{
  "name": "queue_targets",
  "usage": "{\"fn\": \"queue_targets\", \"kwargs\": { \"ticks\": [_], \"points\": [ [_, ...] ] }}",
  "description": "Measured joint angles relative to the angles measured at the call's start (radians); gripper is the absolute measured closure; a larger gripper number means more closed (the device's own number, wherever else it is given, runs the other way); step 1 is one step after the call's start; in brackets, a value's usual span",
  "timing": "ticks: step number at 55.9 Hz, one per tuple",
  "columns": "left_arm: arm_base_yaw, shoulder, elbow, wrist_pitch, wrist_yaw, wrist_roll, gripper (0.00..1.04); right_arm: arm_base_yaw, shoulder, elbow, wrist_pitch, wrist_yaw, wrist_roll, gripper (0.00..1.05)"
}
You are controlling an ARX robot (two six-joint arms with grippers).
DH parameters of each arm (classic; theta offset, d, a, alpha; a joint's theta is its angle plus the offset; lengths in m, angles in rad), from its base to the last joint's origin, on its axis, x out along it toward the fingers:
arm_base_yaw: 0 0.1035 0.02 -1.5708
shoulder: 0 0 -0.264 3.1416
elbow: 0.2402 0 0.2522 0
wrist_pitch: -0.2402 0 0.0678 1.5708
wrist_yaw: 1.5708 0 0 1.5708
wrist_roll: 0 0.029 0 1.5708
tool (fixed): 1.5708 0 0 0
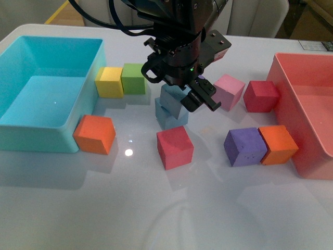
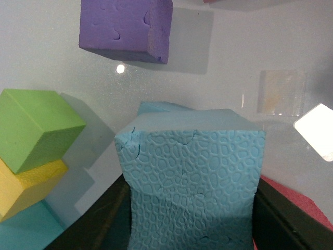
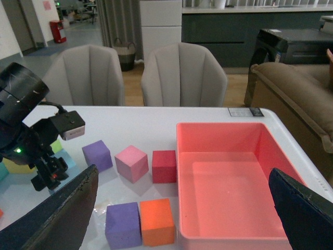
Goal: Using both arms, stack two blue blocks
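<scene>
**Reader:** What kind of place is this?

**Caption desk:** An open-plan lounge doubling as a robot test spot. A black left arm (image 3: 18,94) with a green light hangs over a glossy white table (image 3: 140,122). The table is set with coloured foam cubes (image 3: 131,162) and a pink tray (image 3: 223,140).

**Reader:** And the lounge part?

**Caption desk:** Two grey upholstered chairs (image 3: 86,75) stand at the table's far edge, and a brown sofa (image 3: 299,99) sits off to one side. Dark cabinets (image 3: 234,28), a curtain (image 3: 117,21) and a woven basket (image 3: 126,52) line the back. Whether it is a home or an office cannot be told.
</scene>
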Motion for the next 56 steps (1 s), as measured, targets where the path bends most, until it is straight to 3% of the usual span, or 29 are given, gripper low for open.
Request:
{"fn": "queue_targets", "kwargs": {
  "ticks": [13, 40, 56],
  "points": [
    [0.005, 0.000, 0.000, -0.002, 0.000, 0.009, 0.08, 0.000, 0.000, 0.000, 0.000, 0.000, 0.000, 0.09],
    [0.022, -0.073, -0.029, -0.014, -0.002, 0.022, 0.09, 0.000, 0.000, 0.000, 0.000, 0.000, 0.000, 0.09],
    [0.040, -0.291, -0.209, 0.017, 0.061, -0.008, 0.09, 0.000, 0.000, 0.000, 0.000, 0.000, 0.000, 0.09]
  ]
}}
